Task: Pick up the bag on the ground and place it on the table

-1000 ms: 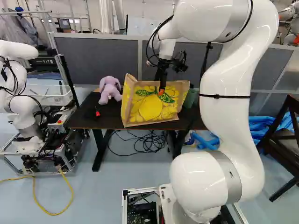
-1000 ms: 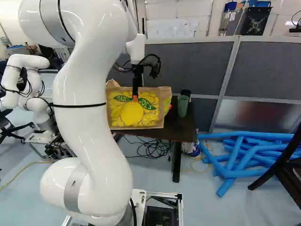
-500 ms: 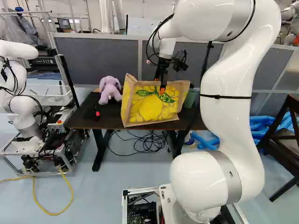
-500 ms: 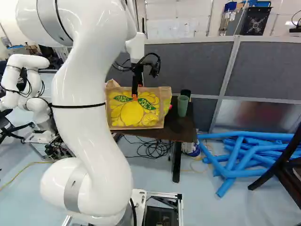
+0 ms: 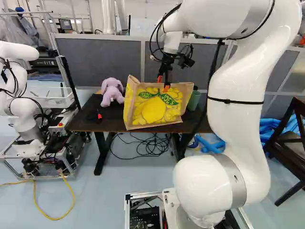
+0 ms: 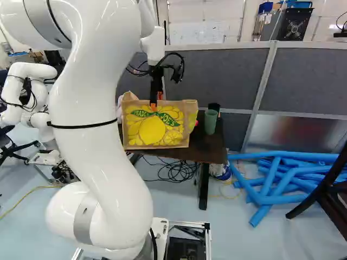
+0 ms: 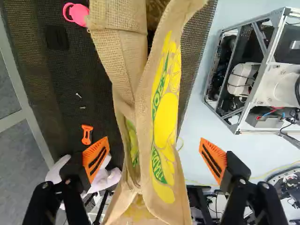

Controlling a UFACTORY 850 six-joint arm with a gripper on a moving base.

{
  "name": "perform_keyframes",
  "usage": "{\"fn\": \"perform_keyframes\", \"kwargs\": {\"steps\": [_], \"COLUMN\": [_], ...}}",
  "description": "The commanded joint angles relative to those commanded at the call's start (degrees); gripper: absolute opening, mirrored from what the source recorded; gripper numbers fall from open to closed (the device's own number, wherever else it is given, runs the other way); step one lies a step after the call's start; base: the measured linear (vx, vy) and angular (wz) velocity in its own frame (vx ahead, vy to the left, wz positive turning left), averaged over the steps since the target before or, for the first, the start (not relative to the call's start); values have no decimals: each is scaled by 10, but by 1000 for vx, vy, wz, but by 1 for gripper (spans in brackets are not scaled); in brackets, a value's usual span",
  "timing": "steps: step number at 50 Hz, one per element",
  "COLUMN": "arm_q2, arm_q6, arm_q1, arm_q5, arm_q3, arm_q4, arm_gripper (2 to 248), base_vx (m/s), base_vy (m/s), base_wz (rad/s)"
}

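Tan woven burlap makes up the boxy, lemon-printed bag (image 5: 155, 110), which stands upright along the dark table's (image 5: 107, 125) front edge. Your black two-finger gripper (image 5: 163, 84) is released: slotted orange pads (image 7: 212, 159) flank the bag's upper part widely, with gaps on both sides. You see a soft lilac plush toy (image 5: 112, 91) near the back edge.

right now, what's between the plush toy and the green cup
In the left base view, the bag stands on the table between the plush toy and the green cup; the open gripper straddles its top.
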Motion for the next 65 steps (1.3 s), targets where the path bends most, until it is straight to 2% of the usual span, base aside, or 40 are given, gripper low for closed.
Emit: {"fn": "perform_keyframes", "kwargs": {"steps": [44, 65], "arm_q2": [14, 17], "arm_q6": [0, 0], "arm_q1": [-2, -2], "arm_q5": [-57, -61], "arm_q3": [-72, -77], "arm_q4": [0, 0], "arm_gripper": [247, 247], "base_vx": [0, 0], "base_vy": [0, 0], "base_wz": [0, 0]}}
